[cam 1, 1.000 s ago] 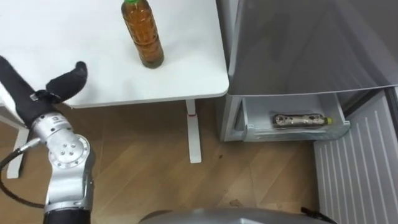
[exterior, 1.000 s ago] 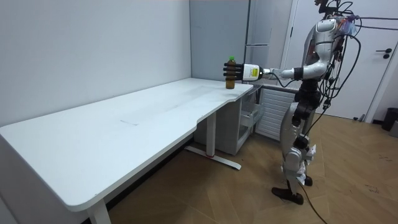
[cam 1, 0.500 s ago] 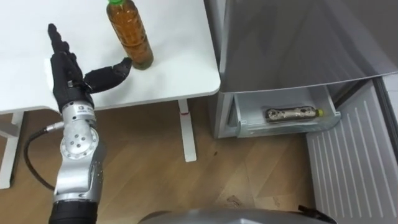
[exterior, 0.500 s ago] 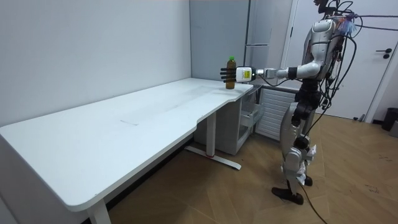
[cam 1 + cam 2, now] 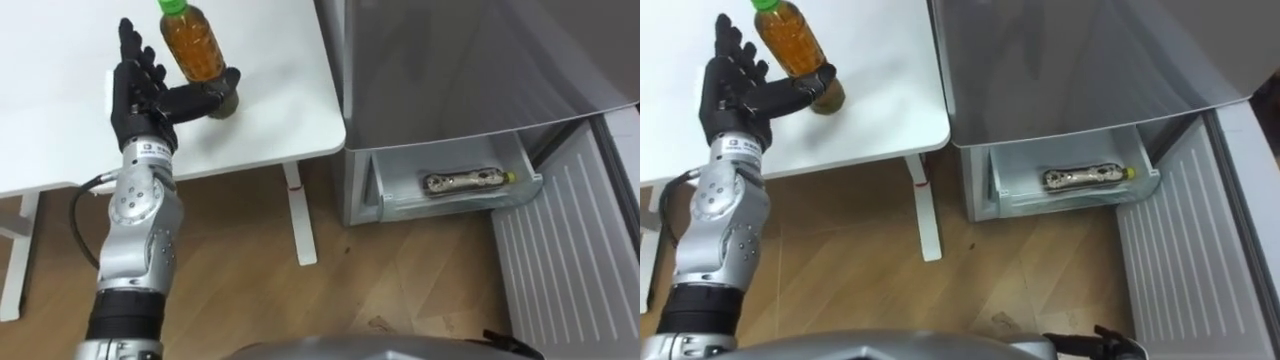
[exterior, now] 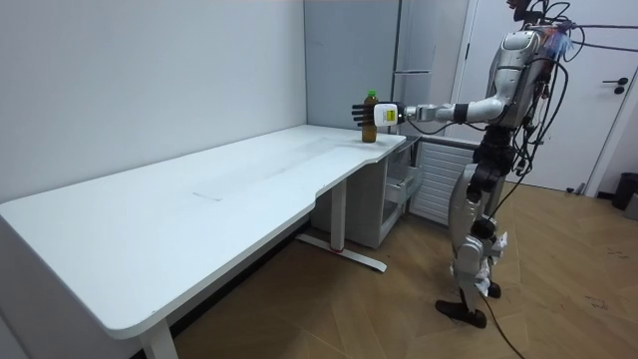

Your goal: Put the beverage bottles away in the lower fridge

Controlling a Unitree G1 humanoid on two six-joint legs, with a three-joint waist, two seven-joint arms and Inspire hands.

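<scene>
Bright, even indoor light, soft shadows throughout. Glossy white rectangular tabletop (image 5: 280, 90) close to washed out in eye views. Pale diagonal sheen across grey metal fridge door (image 5: 480, 60). Open white fridge drawer (image 5: 390, 190) evenly lit inside. Brown wooden plank floor (image 6: 299, 284) dimmer beneath table in room view, faint reflections further out.

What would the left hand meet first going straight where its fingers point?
Likely the bottle: the left hand's thumb crosses in front of its body, while the fingers point past it over the table.
</scene>
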